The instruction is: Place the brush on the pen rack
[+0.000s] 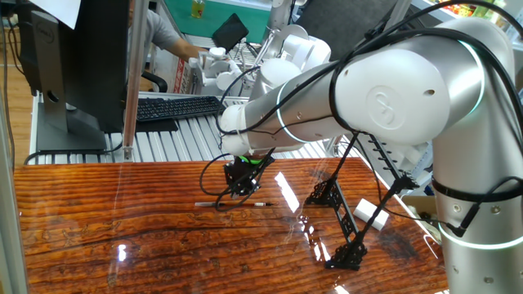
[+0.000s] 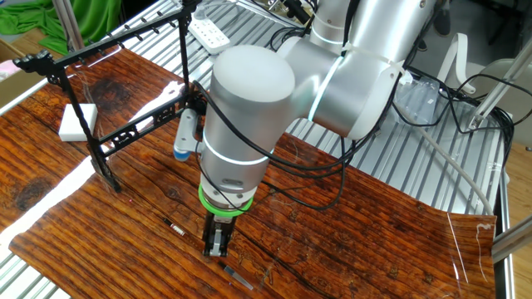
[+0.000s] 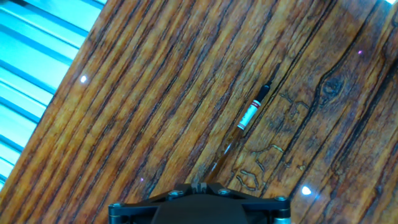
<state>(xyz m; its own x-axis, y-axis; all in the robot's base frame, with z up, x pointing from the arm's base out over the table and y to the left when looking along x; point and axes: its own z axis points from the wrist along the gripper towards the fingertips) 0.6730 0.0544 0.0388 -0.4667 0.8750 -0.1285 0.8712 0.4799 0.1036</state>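
- Claw (image 2: 216,241) points straight down at the wooden bench (image 2: 374,224), tips a little above the surface.
- Jaws look poised over the brush (image 3: 242,127); it lies flat on the bench w/ both ends sticking out either side of the claw.
- Brush not lifted.
- Pen rack (image 2: 125,133) stands well apart, nr the bench's far edge, next to a small white block (image 2: 78,121).

Wood-grain table (image 1: 122,245), monitor (image 1: 73,57) & keyboard (image 1: 176,107) behind, glare spots

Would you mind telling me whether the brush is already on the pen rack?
Not yet. The brush lies flat on the table, apart from the pen rack.
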